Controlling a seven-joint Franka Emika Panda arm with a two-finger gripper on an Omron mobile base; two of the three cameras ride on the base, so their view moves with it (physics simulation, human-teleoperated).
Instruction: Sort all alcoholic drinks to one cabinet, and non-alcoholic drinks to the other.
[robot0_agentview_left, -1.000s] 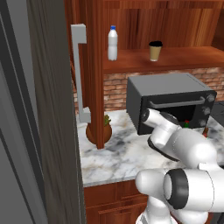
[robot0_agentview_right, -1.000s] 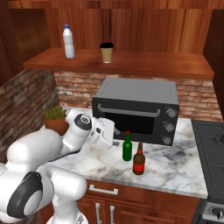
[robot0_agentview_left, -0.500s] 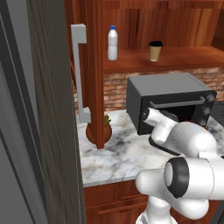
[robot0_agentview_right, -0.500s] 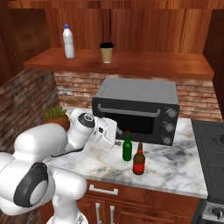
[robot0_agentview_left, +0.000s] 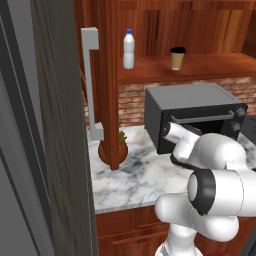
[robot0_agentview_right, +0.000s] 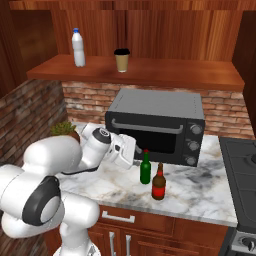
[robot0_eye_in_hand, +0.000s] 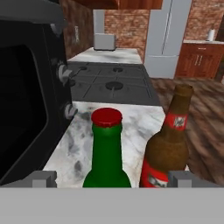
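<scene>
Green glass bottle (robot0_agentview_right: 145, 169) and brown bottle (robot0_agentview_right: 159, 182) stand on the marble tabletop (robot0_agentview_right: 200, 192) before the toaster oven (robot0_agentview_right: 157, 127). Pincer (robot0_agentview_right: 135, 154), jaws apart and empty, faces the green bottle's neck, apparently lining up a grasp. White bottle (robot0_agentview_right: 78, 47) and coffee cup (robot0_agentview_right: 121, 59) stand on the shelf (robot0_agentview_right: 165, 70) above the oven.

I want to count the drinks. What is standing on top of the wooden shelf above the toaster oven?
On the wooden shelf stand a white plastic bottle with a blue cap and a tan paper cup with a black lid, apart from each other. The cup's lid hides its contents.

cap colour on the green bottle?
Red, on the green bottle; clearest in the hand view.
</scene>
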